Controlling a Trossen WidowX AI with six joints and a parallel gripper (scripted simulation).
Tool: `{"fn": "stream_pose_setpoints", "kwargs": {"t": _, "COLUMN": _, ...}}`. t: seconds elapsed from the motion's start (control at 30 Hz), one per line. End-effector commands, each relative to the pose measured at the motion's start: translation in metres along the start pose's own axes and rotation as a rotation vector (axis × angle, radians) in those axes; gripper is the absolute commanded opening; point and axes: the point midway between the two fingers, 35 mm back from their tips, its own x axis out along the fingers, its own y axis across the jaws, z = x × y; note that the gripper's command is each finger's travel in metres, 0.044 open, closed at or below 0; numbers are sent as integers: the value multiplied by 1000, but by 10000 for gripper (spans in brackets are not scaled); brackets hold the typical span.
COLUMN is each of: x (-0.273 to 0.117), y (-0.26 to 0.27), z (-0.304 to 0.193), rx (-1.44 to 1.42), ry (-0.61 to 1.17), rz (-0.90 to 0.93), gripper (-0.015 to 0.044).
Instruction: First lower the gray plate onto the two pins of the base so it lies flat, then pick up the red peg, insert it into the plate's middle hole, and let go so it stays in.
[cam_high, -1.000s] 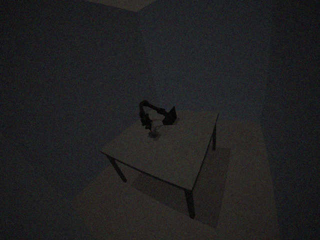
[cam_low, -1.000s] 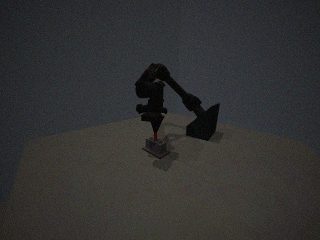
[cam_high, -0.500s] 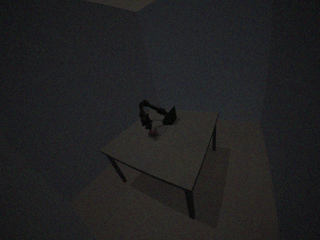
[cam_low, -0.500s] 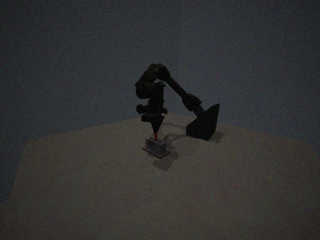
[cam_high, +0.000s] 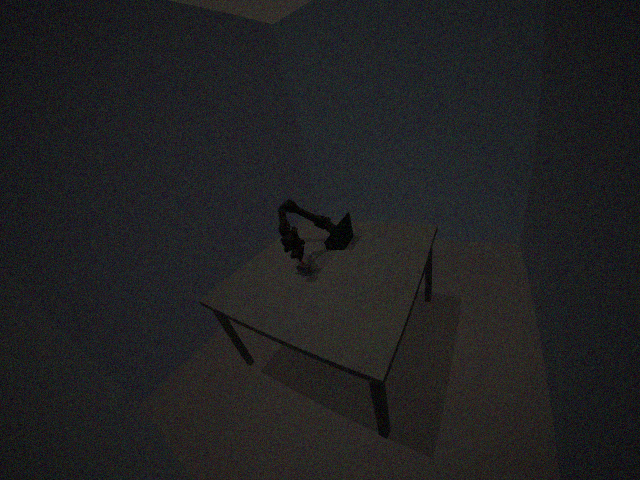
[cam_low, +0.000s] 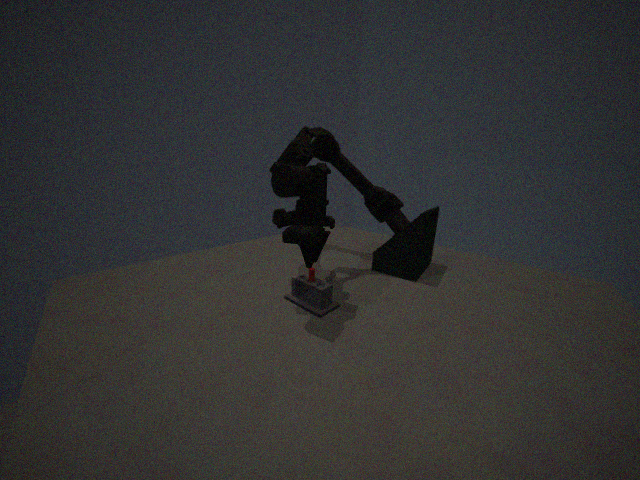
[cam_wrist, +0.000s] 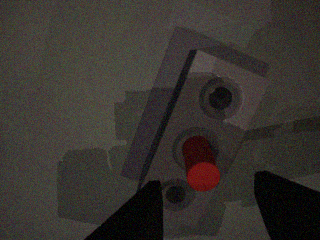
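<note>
You won't find anything to read here — your three views show no legible text, label, brand, number or sign on any surface, and the light is dim throughout.
</note>
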Motion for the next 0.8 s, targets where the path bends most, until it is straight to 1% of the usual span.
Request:
{"fn": "stream_pose_setpoints", "kwargs": {"t": 0.0, "x": 0, "y": 0, "z": 0, "rx": 0, "ry": 0, "rz": -1, "gripper": 150}}
{"fn": "stream_pose_setpoints", "kwargs": {"t": 0.77, "x": -19, "y": 1, "z": -2, "rx": -7, "ry": -4, "rz": -6, "gripper": 150}}
